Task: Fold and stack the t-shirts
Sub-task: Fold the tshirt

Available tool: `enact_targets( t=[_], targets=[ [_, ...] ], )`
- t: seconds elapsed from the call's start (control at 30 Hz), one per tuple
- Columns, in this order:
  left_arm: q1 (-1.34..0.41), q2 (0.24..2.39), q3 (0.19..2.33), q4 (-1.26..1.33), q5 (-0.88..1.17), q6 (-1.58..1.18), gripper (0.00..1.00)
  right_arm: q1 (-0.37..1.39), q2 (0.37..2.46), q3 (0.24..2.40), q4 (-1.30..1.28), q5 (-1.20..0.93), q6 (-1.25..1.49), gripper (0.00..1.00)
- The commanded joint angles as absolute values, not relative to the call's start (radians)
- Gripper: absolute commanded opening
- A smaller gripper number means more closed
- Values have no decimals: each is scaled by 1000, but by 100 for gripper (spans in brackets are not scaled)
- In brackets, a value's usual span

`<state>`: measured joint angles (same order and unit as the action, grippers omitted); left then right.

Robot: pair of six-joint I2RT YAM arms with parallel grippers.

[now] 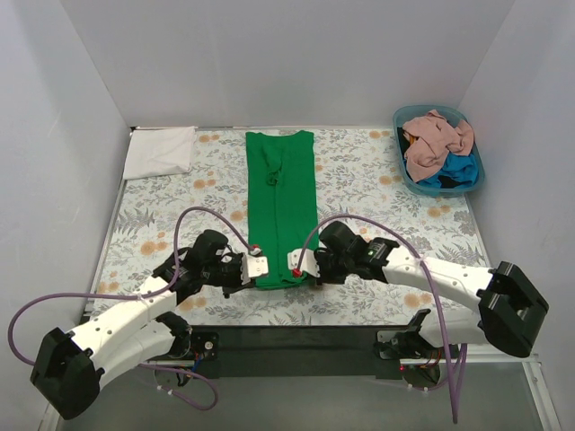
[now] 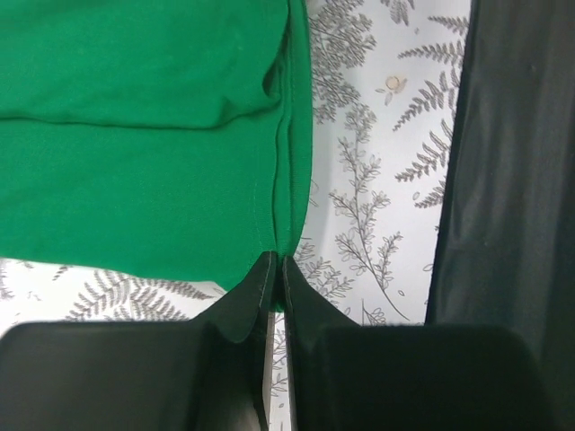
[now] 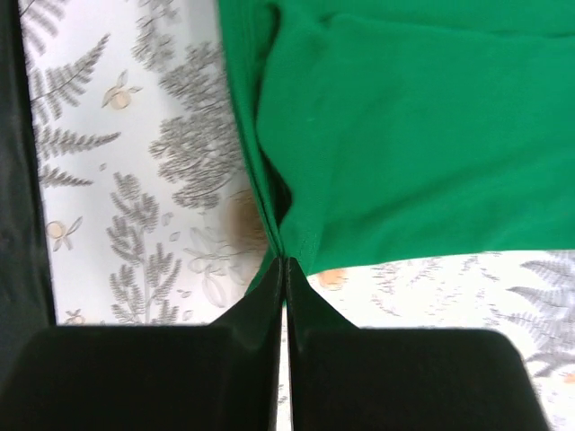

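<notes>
A bright green t-shirt (image 1: 280, 202) lies as a long narrow strip down the middle of the floral table cover, its neck at the far end. My left gripper (image 1: 256, 267) is shut on its near left hem corner (image 2: 280, 242). My right gripper (image 1: 297, 264) is shut on its near right hem corner (image 3: 280, 235). A folded white shirt (image 1: 160, 150) lies at the far left. Salmon-pink (image 1: 437, 137) and blue (image 1: 458, 169) shirts are bundled in the tub at the far right.
The blue plastic tub (image 1: 475, 180) stands at the far right corner. White walls close in the table on three sides. The dark near table edge (image 2: 512, 180) runs just behind both grippers, also showing in the right wrist view (image 3: 13, 180).
</notes>
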<state>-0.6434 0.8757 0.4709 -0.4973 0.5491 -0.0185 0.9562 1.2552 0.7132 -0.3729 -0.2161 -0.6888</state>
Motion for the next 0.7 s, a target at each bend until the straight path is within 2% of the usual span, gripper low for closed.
enact_targets(
  t=[0.0, 0.27, 0.37, 0.67],
  targets=[
    [-629, 867, 531, -502, 519, -55, 0, 937, 1290, 825, -431, -198, -716, 1],
    [-537, 952, 563, -312, 471, -12, 0, 855, 1357, 922, -414, -187, -833, 1],
    [-405, 1087, 635, -240, 543, 24, 0, 795, 1410, 975, -394, -186, -883, 1],
    [-267, 1454, 851, -6, 592, 43, 0, 638, 1646, 1204, -324, -245, -999, 1]
  ],
)
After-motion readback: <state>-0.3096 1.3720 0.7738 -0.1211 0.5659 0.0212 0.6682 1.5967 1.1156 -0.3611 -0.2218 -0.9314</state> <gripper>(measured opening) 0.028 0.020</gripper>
